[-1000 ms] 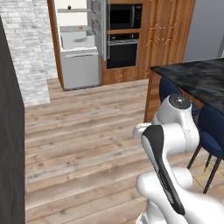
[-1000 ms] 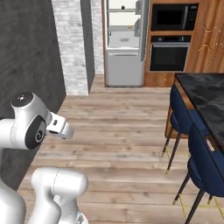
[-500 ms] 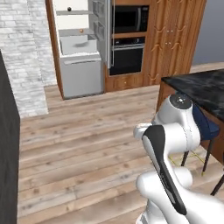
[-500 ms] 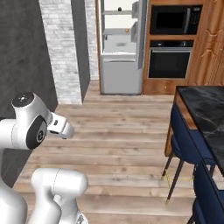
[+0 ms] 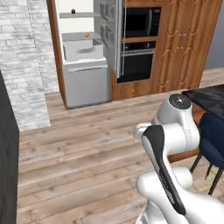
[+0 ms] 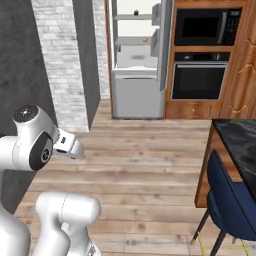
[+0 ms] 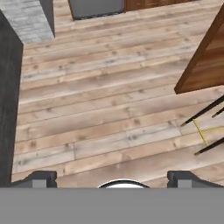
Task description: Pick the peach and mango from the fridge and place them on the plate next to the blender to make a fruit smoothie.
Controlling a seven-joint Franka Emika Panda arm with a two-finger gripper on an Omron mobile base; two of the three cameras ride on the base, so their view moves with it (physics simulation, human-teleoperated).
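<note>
There is 1 fridge (image 5: 85, 52), its door open, with 2 flat shelves (image 5: 78, 15) and 1 grey drawer (image 5: 83, 49) showing inside, plus 1 small orange fruit (image 5: 87, 34) and 1 small dark lump (image 5: 73, 11). Beside it stand 1 microwave (image 5: 140, 22) and 1 oven (image 5: 136, 61), with 1 brick pillar (image 6: 62, 60) on the other side. The right base view also shows 1 dark counter (image 6: 240, 145) and 1 blue chair (image 6: 230, 205).

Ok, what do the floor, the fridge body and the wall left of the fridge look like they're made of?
Floor: wood planks, matte, with visible grain and board seams. Fridge: smooth grey panels, probably painted or brushed metal, with white inner walls; the render leaves it open. Wall: pale grey-white brick, rough-looking, with mortar lines.
</note>
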